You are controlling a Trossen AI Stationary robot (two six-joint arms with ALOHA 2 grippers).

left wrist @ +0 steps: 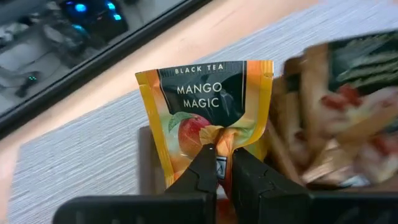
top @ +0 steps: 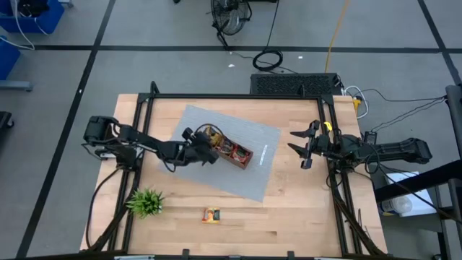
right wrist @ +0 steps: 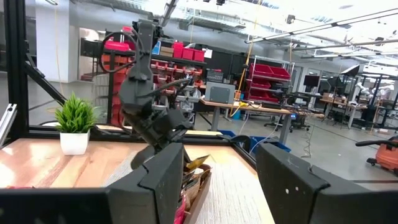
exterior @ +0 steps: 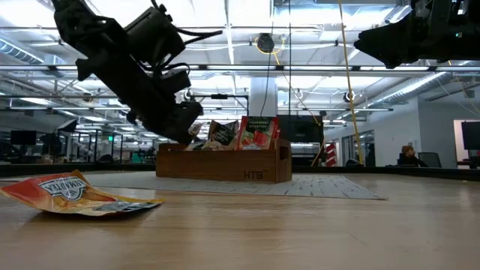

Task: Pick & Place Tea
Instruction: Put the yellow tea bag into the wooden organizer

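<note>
Nearest the front edge of the pale wooden surface [top: 289, 209], well in front of the brown wooden three-compartment tray [top: 232, 152]: one flat orange-yellow tea sachet [top: 210, 215], lying alone and crumpled. Left of that sachet and also in front of the tray, a small green spiky plant [top: 146, 202]. Farther back, the tray itself, set slantwise on a grey woven mat [top: 238, 179], with upright red and pale-green sachets [exterior: 257, 133] standing in its compartments. At the tray's left end, the left gripper [top: 203, 150], clenched on an orange-yellow "Mango Magic" black tea sachet [left wrist: 206, 111]; fingers [left wrist: 203, 172] pinched on the packet's lower middle, creasing it, the packet upright and just above the tray's end compartment. Whether the packet already touches the tray's floor: cannot tell. Well to the right of the tray, off the mat and near the dark frame post, the right gripper [top: 302, 146], released, jaws apart, nothing between them, raised above the surface.
</note>
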